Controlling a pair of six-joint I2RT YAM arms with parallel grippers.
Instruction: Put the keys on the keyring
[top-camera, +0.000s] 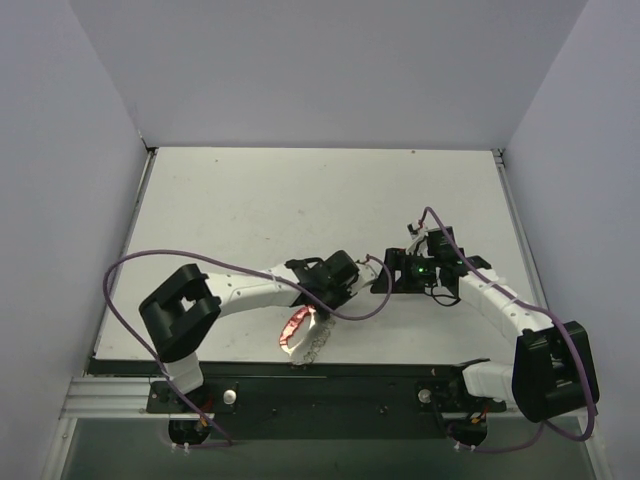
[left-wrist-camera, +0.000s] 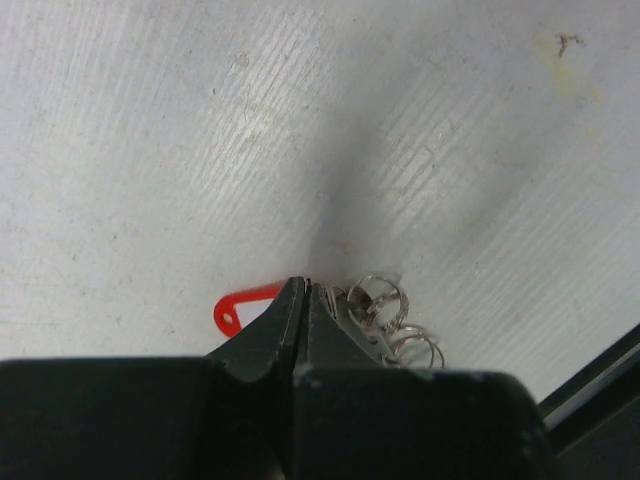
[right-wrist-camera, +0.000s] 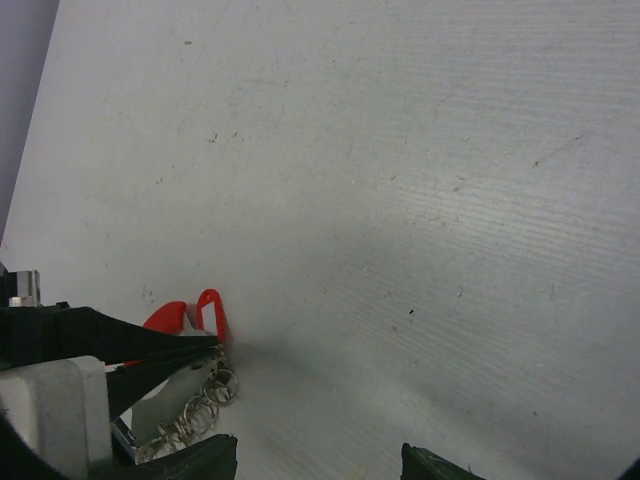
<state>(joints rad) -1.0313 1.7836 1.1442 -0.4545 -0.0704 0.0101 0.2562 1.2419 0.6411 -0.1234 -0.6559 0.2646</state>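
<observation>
One red keyring (top-camera: 296, 328), its chain (top-camera: 318, 345) trailing right of the loop, sat by the table's (top-camera: 300, 200) near edge, apparently pinched in the closed left gripper (left-wrist-camera: 306, 288), left of and nearer than the right gripper (right-wrist-camera: 318, 452), whose jaws stood apart and empty; no key was visible.

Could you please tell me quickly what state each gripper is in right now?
Left gripper: closed, pinching the keyring.
Right gripper: open, holding nothing.
</observation>
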